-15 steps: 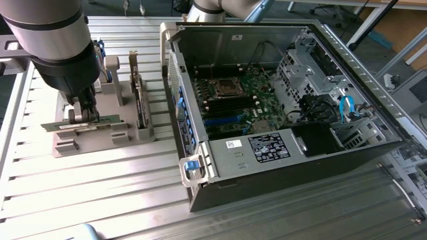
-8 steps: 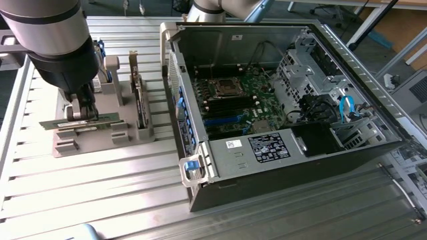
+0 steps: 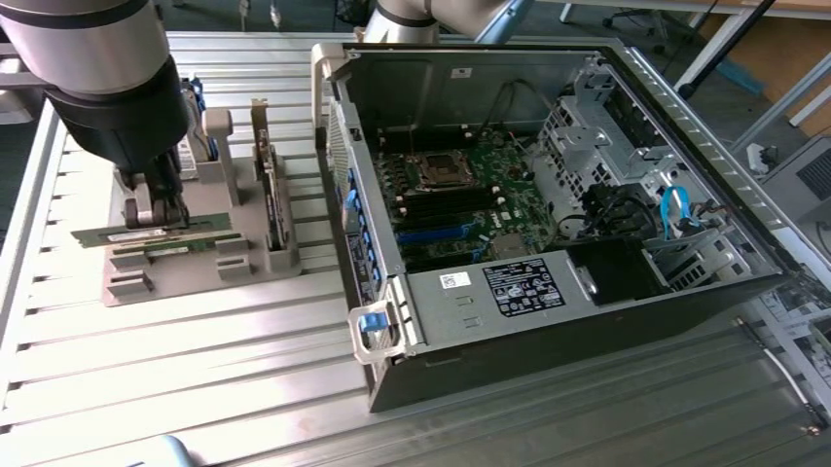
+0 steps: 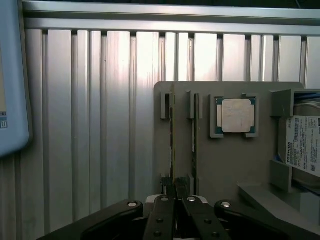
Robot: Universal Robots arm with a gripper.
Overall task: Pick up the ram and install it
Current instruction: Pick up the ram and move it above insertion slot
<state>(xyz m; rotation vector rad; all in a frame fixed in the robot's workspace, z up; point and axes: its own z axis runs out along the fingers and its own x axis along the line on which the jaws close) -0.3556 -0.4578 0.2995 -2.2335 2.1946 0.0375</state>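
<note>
One thin green ram stick stands on edge in a grey holder (image 3: 195, 268) at the exterior view's left, and another is lifted above the holder. My gripper (image 3: 159, 222) is straight above the holder, and its fingers are shut on the ram (image 3: 124, 236) farther from the open computer case (image 3: 546, 321). In the wrist view the held ram (image 4: 171, 145) runs edge-on away from my gripper (image 4: 175, 197), still in line with the holder's slot posts. The second stick (image 4: 194, 145) lies parallel beside it. Inside the case, the motherboard (image 3: 487, 195) shows black and blue memory slots (image 3: 442, 209).
An expansion card (image 3: 272, 195) stands upright in the holder between the ram and the case. A square silver CPU (image 4: 237, 116) and a hard drive (image 4: 302, 145) sit in other pockets of the holder. The ribbed metal table (image 3: 195, 370) extends around.
</note>
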